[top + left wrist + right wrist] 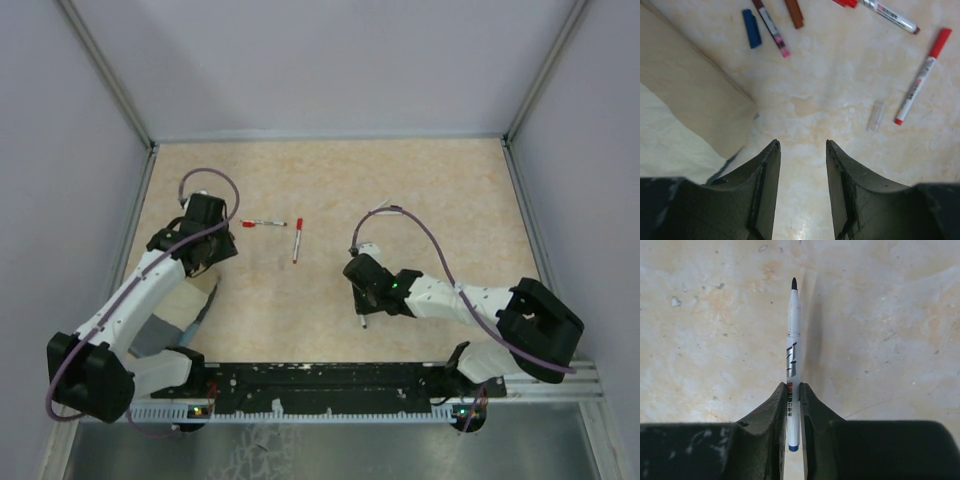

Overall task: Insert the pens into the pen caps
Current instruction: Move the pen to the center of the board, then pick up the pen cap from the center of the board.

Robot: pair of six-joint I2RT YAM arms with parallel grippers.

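A beige, marble-patterned bench (420, 200) sits inside pale grey enclosure walls (330, 60) with slim aluminium corner posts (105, 72). A long black rail (330, 380) runs along its near edge. A small clear plastic sleeve (876, 116) lies on the bench, well apart from a flat tan sheet (695, 100) at the left

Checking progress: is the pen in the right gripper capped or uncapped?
Uncapped. The right gripper is shut on the pen, whose bare dark tip points away, no cap on it.

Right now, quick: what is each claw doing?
Left claw: open, holding nothing.
Right claw: closed on a white pen.
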